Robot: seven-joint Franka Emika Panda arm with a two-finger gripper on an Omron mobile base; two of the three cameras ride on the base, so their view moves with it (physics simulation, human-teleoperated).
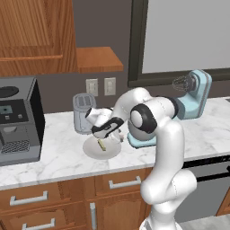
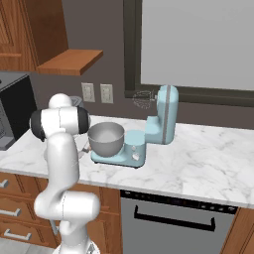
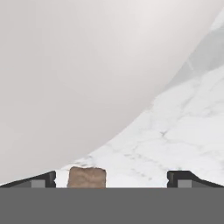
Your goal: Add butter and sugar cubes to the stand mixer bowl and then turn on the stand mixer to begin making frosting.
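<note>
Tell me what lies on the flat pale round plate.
On the flat pale round plate lies a thin yellow-green butter stick. The open gripper hangs low over its right side, covering that part; one tan-brown sugar cube sits between its tips.

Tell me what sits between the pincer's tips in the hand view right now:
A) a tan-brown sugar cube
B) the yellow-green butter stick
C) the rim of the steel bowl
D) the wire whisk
A: a small tan-brown sugar cube shows between the tips of the open pincer, nearer one tip, on the marble counter beside the edge of the pale plate.
</note>
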